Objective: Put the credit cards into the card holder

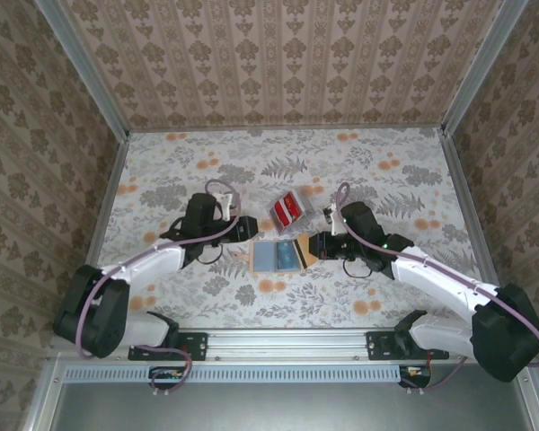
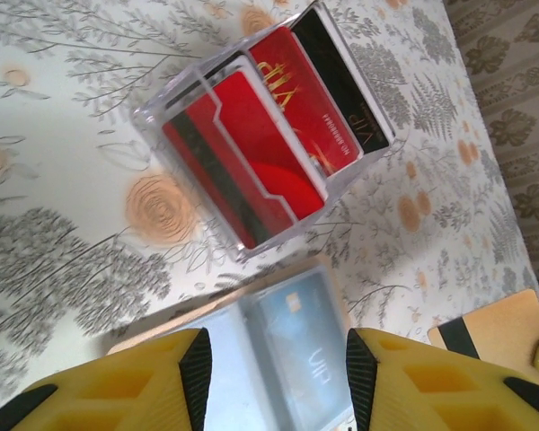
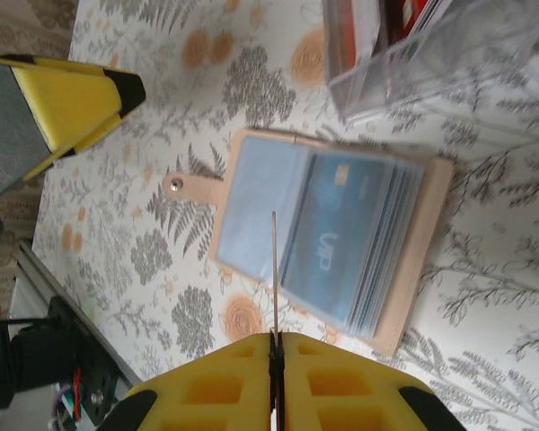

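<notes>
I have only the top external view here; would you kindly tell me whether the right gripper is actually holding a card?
Observer: Yes. Its wrist view shows the right gripper shut on a card, seen edge-on over the open card holder.
Operator: Thank you. Does the holder hold any card yet?
Observer: Yes, a VIP card sits inside one clear sleeve.
Operator: And the left gripper?
Observer: Its wrist view shows the left gripper open and empty, facing a clear box of red credit cards.
</notes>
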Available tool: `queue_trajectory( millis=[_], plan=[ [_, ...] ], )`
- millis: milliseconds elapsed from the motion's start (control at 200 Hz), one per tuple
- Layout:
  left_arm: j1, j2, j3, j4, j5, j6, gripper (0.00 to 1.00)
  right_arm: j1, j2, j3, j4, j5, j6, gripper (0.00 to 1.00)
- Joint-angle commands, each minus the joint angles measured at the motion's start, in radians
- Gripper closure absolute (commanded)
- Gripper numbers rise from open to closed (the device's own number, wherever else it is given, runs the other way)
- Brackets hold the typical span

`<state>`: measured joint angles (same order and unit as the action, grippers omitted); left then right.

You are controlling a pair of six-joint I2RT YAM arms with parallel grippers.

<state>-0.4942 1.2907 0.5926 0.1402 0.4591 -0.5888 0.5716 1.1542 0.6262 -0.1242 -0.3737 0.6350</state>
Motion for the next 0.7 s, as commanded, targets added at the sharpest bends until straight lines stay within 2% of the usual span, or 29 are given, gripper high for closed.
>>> queue_trajectory(
  millis=[0,145,395,570,695],
  plan=[
    [0.015,-0.071,-0.044,-0.065,-0.065,0.039,0.53,0.038,-0.030,-0.057,0.077,0.016,0.035,0.87],
    [0.020,-0.091,-0.071,-0.137,-0.089,0.068,0.53,0.083,-0.015,-0.132,0.204,0.040,0.082,0.87],
    [0.020,-0.079,-0.113,-0.145,-0.096,0.063,0.53,0.144,0.036,-0.194,0.351,0.102,0.143,0.87],
    [0.019,-0.039,-0.139,-0.106,-0.076,0.050,0.53,0.166,0.129,-0.237,0.537,0.127,0.225,0.88],
    [0.017,0.007,-0.138,-0.091,-0.069,0.050,0.54,0.173,0.209,-0.214,0.583,0.144,0.240,0.88]
  ],
)
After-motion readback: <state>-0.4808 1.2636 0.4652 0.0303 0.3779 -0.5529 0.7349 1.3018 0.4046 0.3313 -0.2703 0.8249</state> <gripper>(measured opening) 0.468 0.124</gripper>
